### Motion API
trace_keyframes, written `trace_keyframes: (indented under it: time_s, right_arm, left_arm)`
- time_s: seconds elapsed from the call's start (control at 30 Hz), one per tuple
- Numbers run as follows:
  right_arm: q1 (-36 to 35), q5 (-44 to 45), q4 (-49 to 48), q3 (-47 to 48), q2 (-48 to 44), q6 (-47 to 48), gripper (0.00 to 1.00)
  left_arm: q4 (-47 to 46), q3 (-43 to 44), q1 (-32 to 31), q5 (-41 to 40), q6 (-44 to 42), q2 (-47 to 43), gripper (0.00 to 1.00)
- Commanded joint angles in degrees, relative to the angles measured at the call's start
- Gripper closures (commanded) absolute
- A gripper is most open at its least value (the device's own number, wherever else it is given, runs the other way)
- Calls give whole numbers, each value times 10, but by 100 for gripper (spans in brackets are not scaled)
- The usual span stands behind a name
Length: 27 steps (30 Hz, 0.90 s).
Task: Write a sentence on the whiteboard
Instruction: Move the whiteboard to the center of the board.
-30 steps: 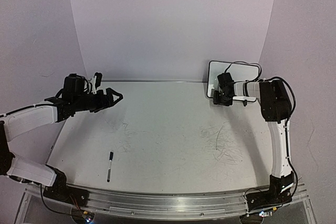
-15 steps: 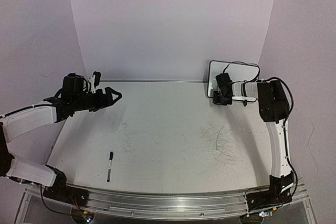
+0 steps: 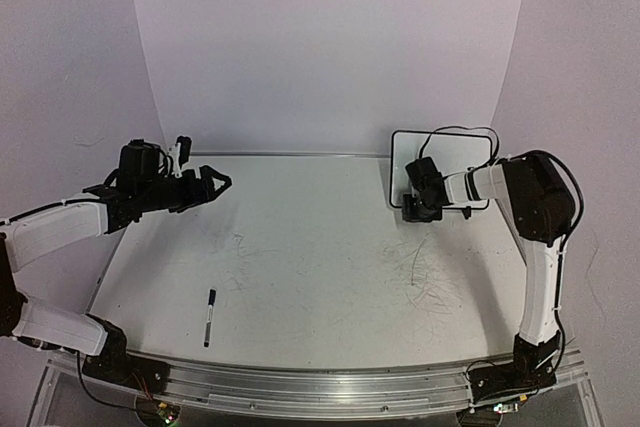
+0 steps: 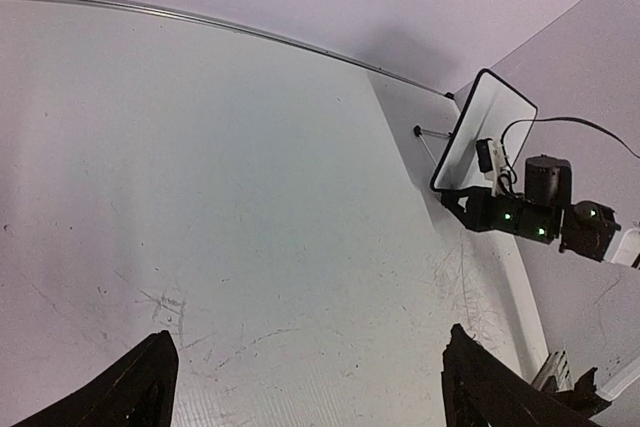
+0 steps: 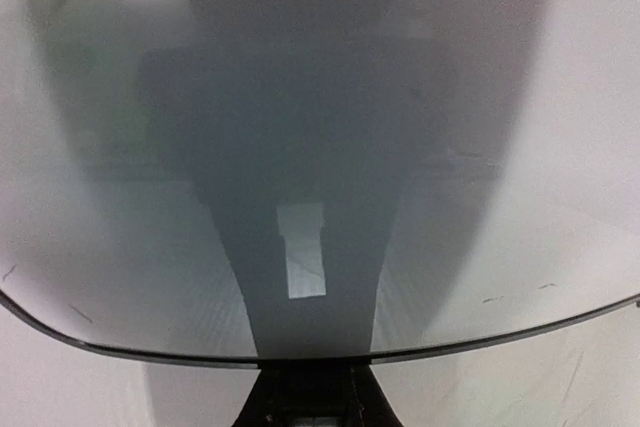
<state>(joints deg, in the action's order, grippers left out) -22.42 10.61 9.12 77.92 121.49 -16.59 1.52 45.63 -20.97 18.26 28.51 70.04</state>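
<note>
1. Left gripper [image 3: 218, 185], at 10 o'clock on the tabletop [image 3: 320, 247]. My jaws are spread wide with nothing between them, and they hang clear above the surface.
2. Marker [image 3: 209, 317], at 7 o'clock. It lies flat near the front edge, well apart from both my grippers.
3. Whiteboard [image 3: 460, 157], at 2 o'clock near the back wall, standing steeply. Its face looks glossy and blank, with no sentence on it.
4. Right gripper [image 3: 415, 209]. My fingers are pinched tight on the board's lower frame edge, toward its 7 o'clock corner.
5. I judge that the step in hand is placing the board for writing.
   - An off-centre pinch on a thin frame may let the board pivot, so I should move it slowly and keep it low.
   - I should set it down square, within the left arm's reach.
   - I should let go only once it rests steady.
6. I judge the slick frame could slip in my grip.
</note>
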Motion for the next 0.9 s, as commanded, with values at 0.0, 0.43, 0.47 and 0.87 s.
trace_keyframes:
  time_s: [0.0,0.43,0.47,0.87]
  right_arm:
    - [-84,-1,0,-106,-82,-81,100]
    - [-362,66,43,-100,-89,-371,100]
    - [-375,71,56,-80,-76,-386,100]
    - [-421,131,130,-26,-30,-414,100]
  left_arm:
    - [-7,-4,-2,-5,-10,1,7]
    - [-12,-24,-3,-3,1,6,7]
    - [-12,-26,-3,-2,2,4,7]
    - [-11,-72,-5,5,26,-15,7]
